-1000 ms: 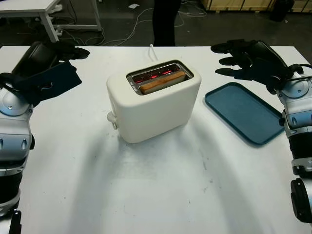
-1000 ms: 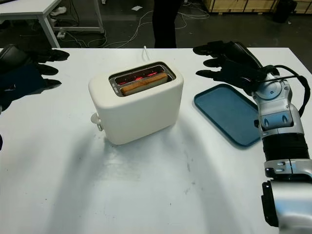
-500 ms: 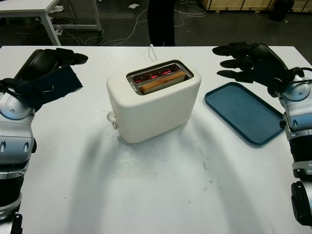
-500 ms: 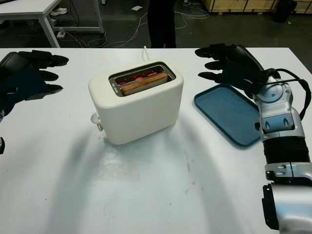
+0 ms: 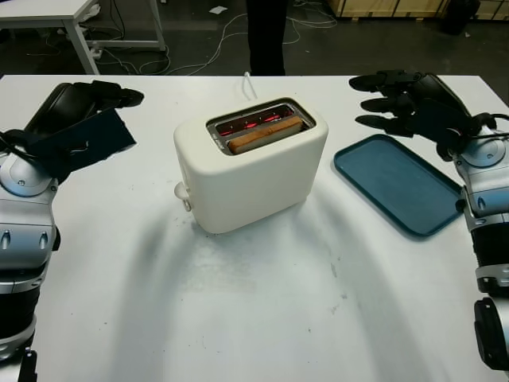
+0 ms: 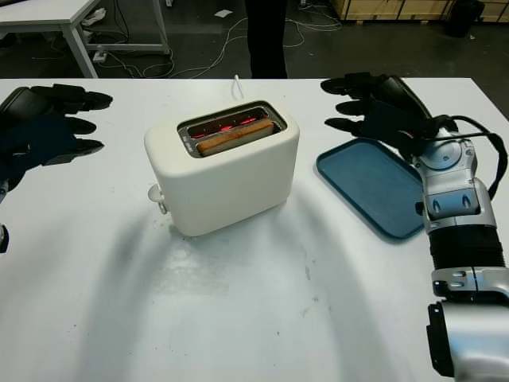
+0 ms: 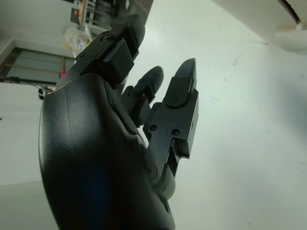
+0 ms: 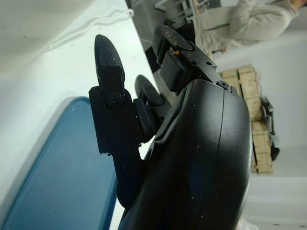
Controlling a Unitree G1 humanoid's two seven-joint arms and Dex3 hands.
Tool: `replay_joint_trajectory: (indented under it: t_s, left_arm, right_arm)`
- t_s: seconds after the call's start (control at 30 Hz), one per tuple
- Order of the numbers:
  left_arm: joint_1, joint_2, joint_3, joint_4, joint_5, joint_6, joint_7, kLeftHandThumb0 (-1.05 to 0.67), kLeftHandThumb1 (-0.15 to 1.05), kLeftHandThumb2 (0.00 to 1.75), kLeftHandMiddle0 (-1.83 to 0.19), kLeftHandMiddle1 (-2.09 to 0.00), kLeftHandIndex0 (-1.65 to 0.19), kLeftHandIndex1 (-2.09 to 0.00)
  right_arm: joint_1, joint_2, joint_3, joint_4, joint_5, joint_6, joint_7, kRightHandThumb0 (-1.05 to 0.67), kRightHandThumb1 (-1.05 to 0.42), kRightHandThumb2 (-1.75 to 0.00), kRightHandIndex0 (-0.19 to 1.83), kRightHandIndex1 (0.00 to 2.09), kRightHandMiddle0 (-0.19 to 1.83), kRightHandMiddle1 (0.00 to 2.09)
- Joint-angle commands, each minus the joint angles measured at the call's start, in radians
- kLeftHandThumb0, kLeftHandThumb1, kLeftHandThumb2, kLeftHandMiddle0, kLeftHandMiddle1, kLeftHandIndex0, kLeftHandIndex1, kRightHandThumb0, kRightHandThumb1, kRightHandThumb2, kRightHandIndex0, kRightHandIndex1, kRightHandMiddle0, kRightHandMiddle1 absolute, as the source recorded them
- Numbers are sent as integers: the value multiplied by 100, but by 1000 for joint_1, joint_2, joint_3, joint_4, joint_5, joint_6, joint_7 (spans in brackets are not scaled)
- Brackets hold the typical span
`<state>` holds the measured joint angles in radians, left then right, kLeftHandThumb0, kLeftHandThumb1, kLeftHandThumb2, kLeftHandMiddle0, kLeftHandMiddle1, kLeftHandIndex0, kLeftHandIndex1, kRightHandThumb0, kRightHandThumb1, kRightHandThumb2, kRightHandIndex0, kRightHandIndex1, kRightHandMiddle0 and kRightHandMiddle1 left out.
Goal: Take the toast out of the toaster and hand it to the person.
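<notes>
Hovering open, holding nothing: black left hand (image 5: 83, 119) and black right hand (image 5: 406, 99), either side of cream toaster (image 5: 250, 171) containing browned toast slice (image 5: 265, 133).

On your white table (image 5: 238, 318), a blue tray (image 5: 398, 183) lies flat near the right edge, angled toward the near right corner. Beyond the far edge, cables (image 5: 199, 48) trail across the dark floor beside another white table (image 5: 48, 12).
</notes>
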<state>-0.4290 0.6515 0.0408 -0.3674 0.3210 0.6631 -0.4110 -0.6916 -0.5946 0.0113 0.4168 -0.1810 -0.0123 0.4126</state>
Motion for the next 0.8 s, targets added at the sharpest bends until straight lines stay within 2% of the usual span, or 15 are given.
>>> replay_joint_trajectory:
  t_s: [0.0,0.5,0.77]
  left_arm:
    - [4,10,-4,-12,-5,-12,-8,-3,92,11,-61,-27,-64,-1]
    - [-12,16,-15,-21,3,23,-21,-2,92,11,-60,-26,-62,0]
    - [-11,19,-14,-10,0,0,-16,-3,92,9,-61,-27,-63,-1]
  right_arm:
    - [1,11,5,-4,0,13,-7,-43,-92,-12,65,0,56,1]
    - [-8,24,7,-15,13,42,5,-47,-92,-8,67,1,58,1]
    - [-11,18,7,-12,13,45,13,-47,-92,-8,67,1,58,0]
